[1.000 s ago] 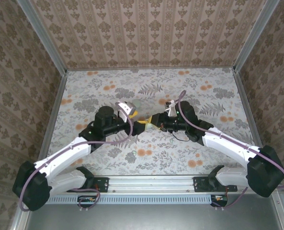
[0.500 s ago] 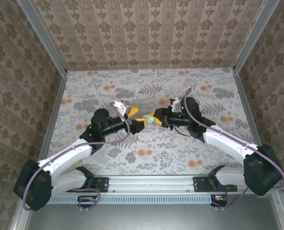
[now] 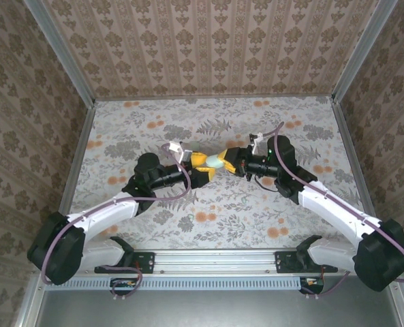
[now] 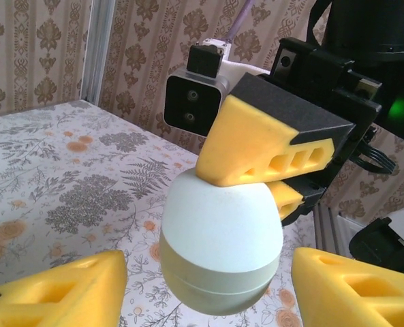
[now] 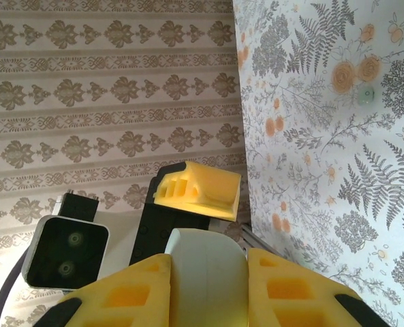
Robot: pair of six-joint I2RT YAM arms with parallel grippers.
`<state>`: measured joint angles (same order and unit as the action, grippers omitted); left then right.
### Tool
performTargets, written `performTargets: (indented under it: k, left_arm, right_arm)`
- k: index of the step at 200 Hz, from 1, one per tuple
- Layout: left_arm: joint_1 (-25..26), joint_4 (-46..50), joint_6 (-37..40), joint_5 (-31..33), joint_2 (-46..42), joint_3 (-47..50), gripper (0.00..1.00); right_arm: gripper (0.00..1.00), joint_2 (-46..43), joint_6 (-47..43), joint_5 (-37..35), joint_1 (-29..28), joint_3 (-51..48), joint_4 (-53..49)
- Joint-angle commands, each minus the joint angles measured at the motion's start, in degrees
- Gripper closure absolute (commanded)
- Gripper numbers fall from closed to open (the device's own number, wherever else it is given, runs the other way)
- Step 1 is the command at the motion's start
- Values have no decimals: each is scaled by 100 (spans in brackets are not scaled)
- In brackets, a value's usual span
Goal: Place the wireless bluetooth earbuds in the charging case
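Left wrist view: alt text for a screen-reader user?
A pale egg-shaped charging case hangs mid-frame, pinched at its top by the yellow fingers of the right gripper. The left gripper sits open on either side of it, above the floral table.

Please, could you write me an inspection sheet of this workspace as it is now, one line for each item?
Surface: floral table cover, flat.
Job's things: pale egg-shaped charging case held above the cover, lid looks shut; one small pale green piece, perhaps an earbud, lies on the cover.
Clutter: nothing seen.
Grippers: right gripper shut on the charging case; left gripper open, one finger on each side of the case, not touching it.
Cables: a purple cable runs along each arm, looping near the wrist.
Surroundings: patterned walls, metal frame posts.
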<state>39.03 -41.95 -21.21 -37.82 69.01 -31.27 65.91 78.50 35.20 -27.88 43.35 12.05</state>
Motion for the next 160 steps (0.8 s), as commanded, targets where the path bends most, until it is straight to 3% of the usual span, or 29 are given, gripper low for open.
performTargets:
  k: [1, 42, 82, 93, 118, 160]
  left_arm:
    - [77, -392, -99, -222, 89, -173, 39]
    - [131, -409, -86, -261, 263, -323, 48]
    - [230, -488, -85, -275, 402, -463, 68]
    - [246, -489, -75, -257, 428, -483, 68]
    - [285, -472, -55, -210, 475, -494, 56]
    - [300, -480, -51, -242, 533, -512, 55]
  right_arm:
    - [90, -166, 192, 39, 28, -38, -36]
    - [91, -236, 270, 30, 28, -134, 43]
    - [91, -252, 290, 57, 28, -134, 67]
    - [91, -245, 331, 74, 28, -152, 111]
    - [91, -262, 369, 81, 30, -152, 157]
    - [91, -298, 379, 79, 37, -160, 140]
